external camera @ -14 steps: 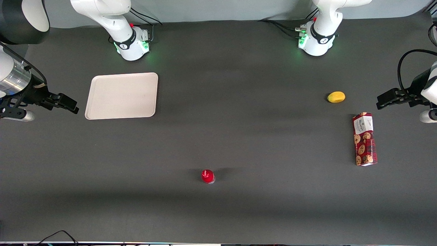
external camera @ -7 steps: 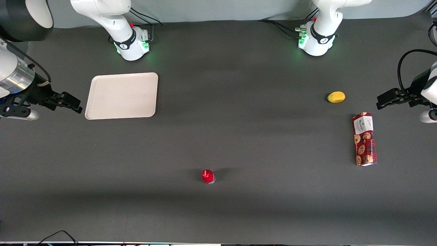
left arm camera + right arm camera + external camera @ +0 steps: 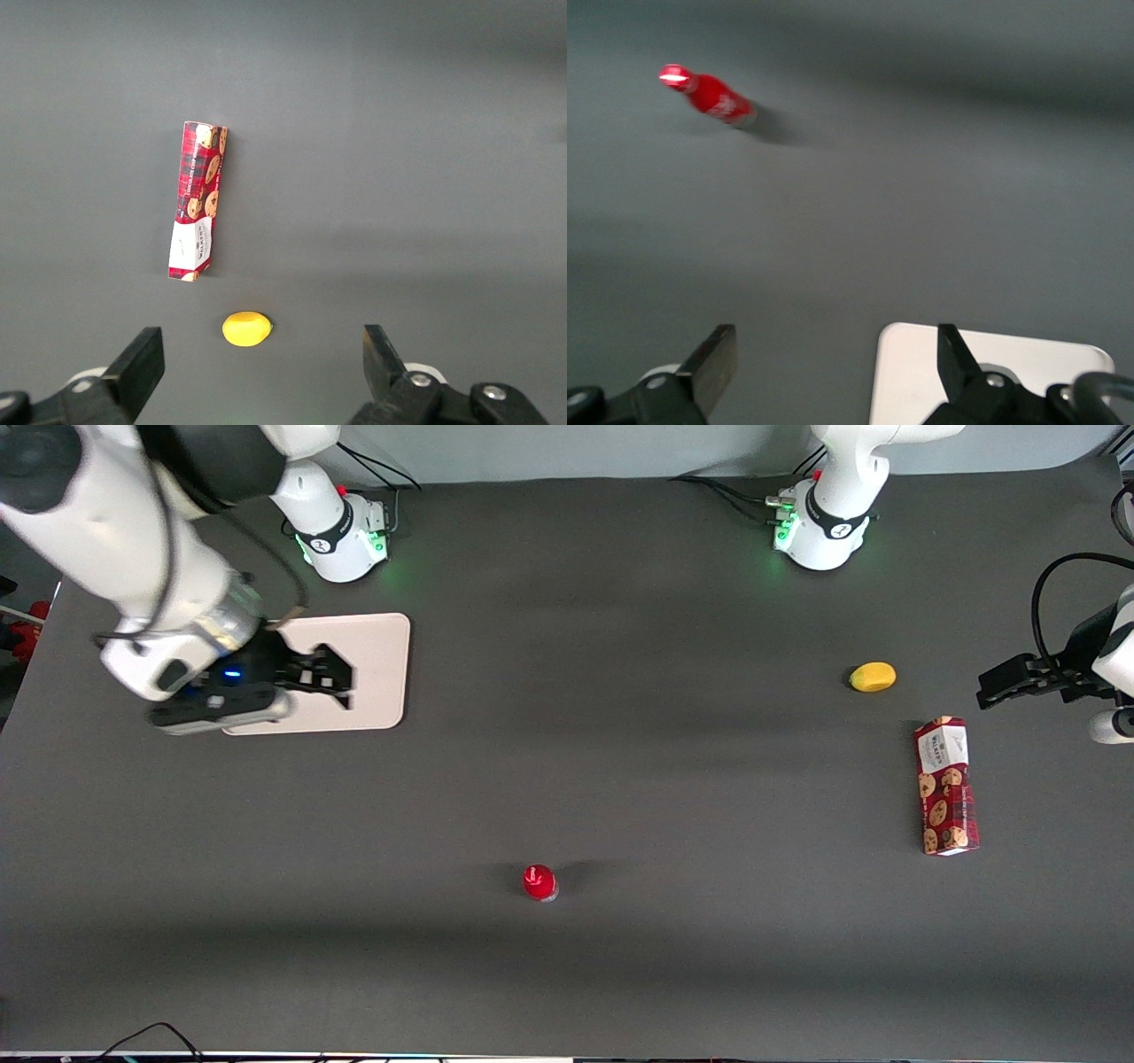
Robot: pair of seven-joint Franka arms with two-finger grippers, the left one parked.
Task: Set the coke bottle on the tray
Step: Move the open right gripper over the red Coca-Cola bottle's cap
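Above the tray hangs the tool, fingers spread and empty, while the coke bottle stands upright on the bench, well apart and nearer the front camera: nothing yet grasped.

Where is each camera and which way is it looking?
Front view: high up facing the robots, looking down on the table, both arm bases, the claw above the tray.
Right wrist view: on the working arm, looking past its open claw at the coke bottle and tray.
Left wrist view: on the parked arm, showing the cookie box and yellow fruit.
Front and right wrist views share the bottle and tray.
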